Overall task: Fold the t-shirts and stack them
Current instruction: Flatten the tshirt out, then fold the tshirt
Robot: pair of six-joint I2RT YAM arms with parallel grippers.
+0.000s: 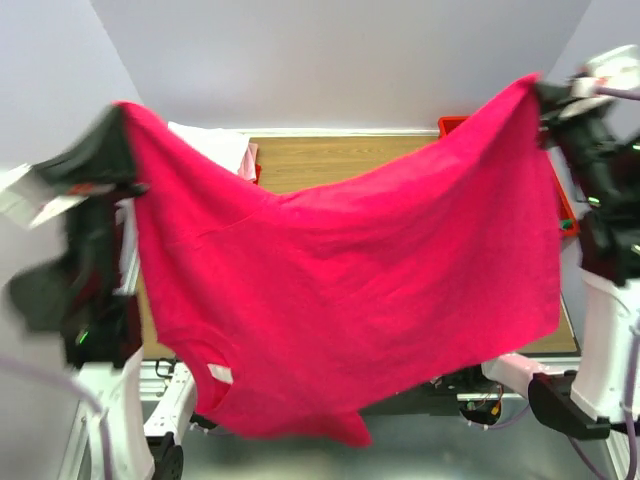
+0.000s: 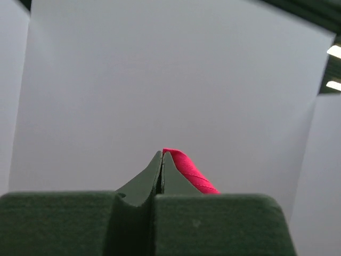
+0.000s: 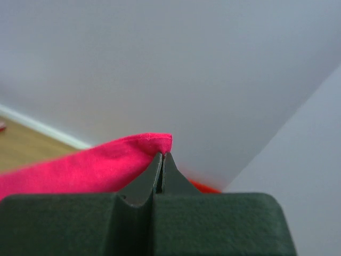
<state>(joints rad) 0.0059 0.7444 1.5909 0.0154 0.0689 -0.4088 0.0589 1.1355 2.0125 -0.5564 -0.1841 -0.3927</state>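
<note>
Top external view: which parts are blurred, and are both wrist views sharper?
Top external view: the left hand is motion-blurred, the bright crimson-pink cloth t-shirt slightly soft. Left wrist view: sharp; bright ceiling lamps at right. Right wrist view: background soft.

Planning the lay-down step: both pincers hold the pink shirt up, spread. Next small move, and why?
Probably lower both together, left pincer and right pincer, to drape the crimson shirt onto the table. It hangs spread between them, each shut on an upper corner, neck end at the left, ready to lay flat.
</note>
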